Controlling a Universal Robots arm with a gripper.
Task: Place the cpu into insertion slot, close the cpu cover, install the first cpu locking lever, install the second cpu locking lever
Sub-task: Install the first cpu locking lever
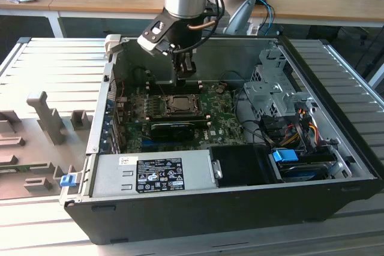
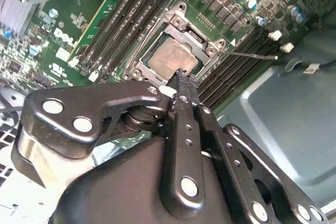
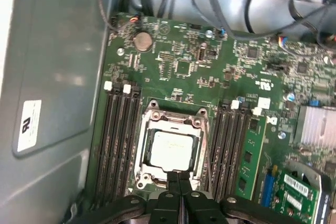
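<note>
The pale cpu (image 3: 169, 148) lies flat in the insertion slot (image 1: 180, 105) on the green board inside the open computer case. The silver cpu cover (image 3: 173, 125) lies down over it, framing the chip (image 2: 176, 59). A thin wire lever (image 2: 252, 54) sticks out sideways from one socket corner. Another thin lever (image 3: 206, 156) runs along the socket's side. My gripper (image 3: 178, 176) is shut, with nothing between its fingers. Its tips (image 2: 181, 77) hang in the air above the socket. In the exterior view the gripper (image 1: 187, 75) hangs above the socket.
Rows of memory slots (image 3: 118, 140) flank the socket on both sides. A long black card (image 1: 174, 127) lies just in front of the socket, and a power supply (image 1: 153, 175) sits nearer still. A drive cage (image 1: 270, 94) and cables (image 1: 300, 124) fill the exterior view's right. The case wall (image 3: 52, 77) is close by.
</note>
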